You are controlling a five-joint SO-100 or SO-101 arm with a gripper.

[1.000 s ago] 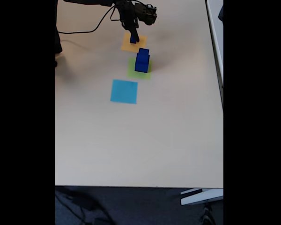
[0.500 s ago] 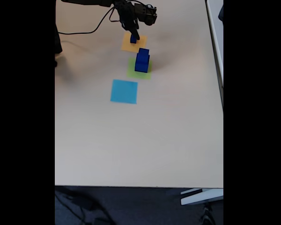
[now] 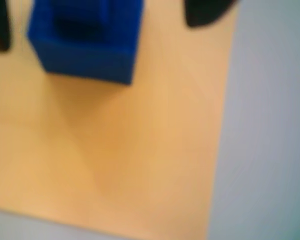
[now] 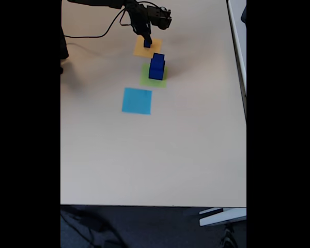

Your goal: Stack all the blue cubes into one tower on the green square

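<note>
two matte blue cubes (image 4: 156, 67) stacked | flat green square (image 4: 146, 79) | pincer (image 4: 146, 41) open around small cube (image 4: 146, 44)

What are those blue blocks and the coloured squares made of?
The blue cubes look like solid matte plastic or foam, hard to tell; the one at the gripper shows soft, dull faces. The green square and orange square seem flat paper, no gloss.

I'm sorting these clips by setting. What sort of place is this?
Probably an office or lab: a large plain beige table, dark carpet-like floor below its edge, a black cable trailing from the arm, and flat coloured paper squares laid as markers.
</note>
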